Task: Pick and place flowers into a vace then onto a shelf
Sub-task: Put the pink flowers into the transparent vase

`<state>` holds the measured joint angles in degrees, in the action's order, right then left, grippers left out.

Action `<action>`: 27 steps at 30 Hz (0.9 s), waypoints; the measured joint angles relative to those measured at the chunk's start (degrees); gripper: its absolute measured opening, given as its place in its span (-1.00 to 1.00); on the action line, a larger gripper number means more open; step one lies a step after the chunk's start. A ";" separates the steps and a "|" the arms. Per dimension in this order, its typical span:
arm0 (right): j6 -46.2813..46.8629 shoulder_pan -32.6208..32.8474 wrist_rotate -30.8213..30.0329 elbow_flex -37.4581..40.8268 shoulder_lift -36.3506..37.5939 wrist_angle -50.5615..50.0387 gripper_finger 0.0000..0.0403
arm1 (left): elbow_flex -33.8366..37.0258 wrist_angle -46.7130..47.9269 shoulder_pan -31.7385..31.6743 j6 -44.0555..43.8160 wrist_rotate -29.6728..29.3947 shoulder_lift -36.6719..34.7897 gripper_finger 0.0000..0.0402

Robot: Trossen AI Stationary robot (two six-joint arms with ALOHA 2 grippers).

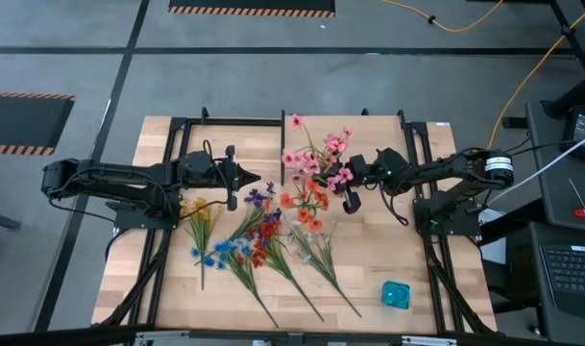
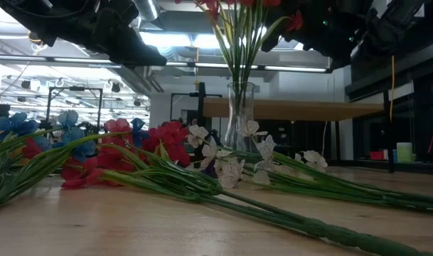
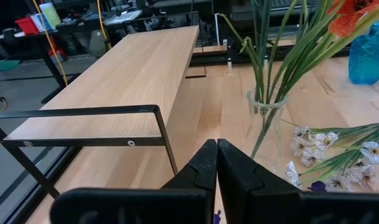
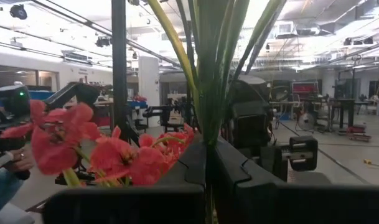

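A clear glass vase (image 2: 239, 114) stands on the table in front of the shelf (image 3: 127, 68), a pale board on thin black posts along the far edge. Green stems (image 2: 237, 43) rise out of the vase, with pink and orange blooms (image 1: 316, 163) on top. More flowers (image 1: 258, 240) lie flat on the tabletop: red, blue, yellow, purple and white. My right gripper (image 4: 209, 146) is above the vase, shut on the stems. My left gripper (image 3: 216, 146) hangs shut and empty left of the vase (image 3: 267, 118), over the purple blooms (image 1: 258, 197). My right gripper pinches a bunch of green stems (image 4: 208, 106) between its two fingers, coming level from the table's right and lying across them. The stems stand upright through the hold, with red blooms (image 4: 71, 140) beside it. Their lower ends reach down into the vase (image 2: 239, 135).
A small teal glass (image 1: 396, 293) sits near the table's near right corner. The loose flowers cover the table's middle and near left (image 2: 131, 163). Black frame rails (image 1: 162, 250) run along both table sides. Bare wood shows near the right edge (image 1: 398, 240).
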<state>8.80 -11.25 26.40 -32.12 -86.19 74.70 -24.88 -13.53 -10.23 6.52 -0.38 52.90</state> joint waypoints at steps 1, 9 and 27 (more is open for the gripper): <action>-0.03 0.00 0.01 0.00 -0.14 -0.02 -0.98 | 0.00 -0.01 0.01 0.00 0.00 0.00 -0.96; -0.45 0.00 0.03 0.02 -0.39 -2.47 -0.98 | 0.00 0.01 0.01 0.02 0.00 0.00 -0.98; -3.35 0.00 0.23 0.09 -0.48 -5.50 -0.98 | 0.00 0.01 0.00 0.02 0.00 0.00 -0.97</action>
<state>5.45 -11.25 26.63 -32.03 -86.67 69.20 -24.88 -13.52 -10.23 6.55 -0.38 52.90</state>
